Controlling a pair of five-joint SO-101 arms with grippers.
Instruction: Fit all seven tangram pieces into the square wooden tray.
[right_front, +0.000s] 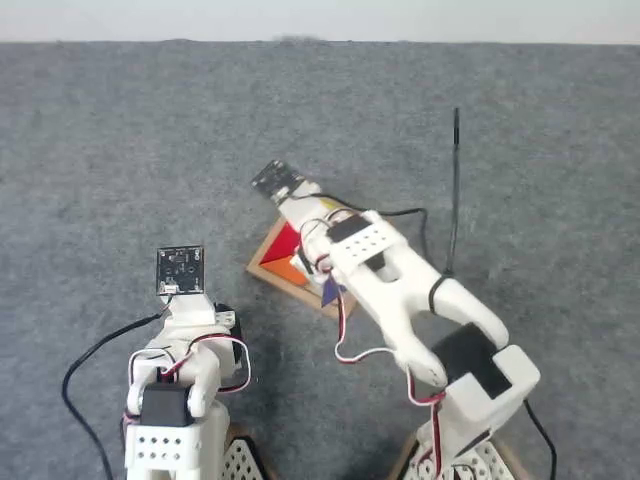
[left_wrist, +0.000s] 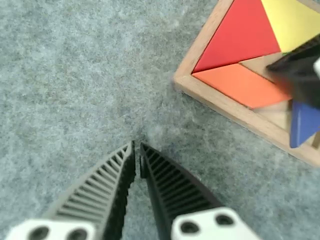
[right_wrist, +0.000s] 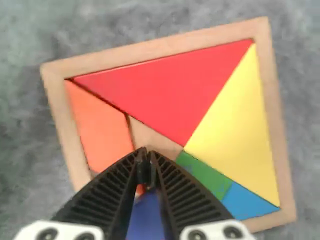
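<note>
Clenched right end effector (right_wrist: 145, 167) sits over the dark blue wooden piece (right_wrist: 144, 217), likely nudging it into the square wooden tray (right_wrist: 150, 47); left end effector (left_wrist: 137, 146), clenched, waits clear.

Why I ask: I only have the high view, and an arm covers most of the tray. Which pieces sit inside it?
Observer: The right wrist view shows the tray holding a red triangle, a yellow triangle, an orange piece, a green piece and a light blue piece.
Operator: Any gap in there?
Observer: Yes, bare wood shows between red and orange, at the shut tips of the right gripper.
Operator: And the other arm?
Observer: The left gripper is shut over the carpet, near the tray's corner but apart from it.
</note>
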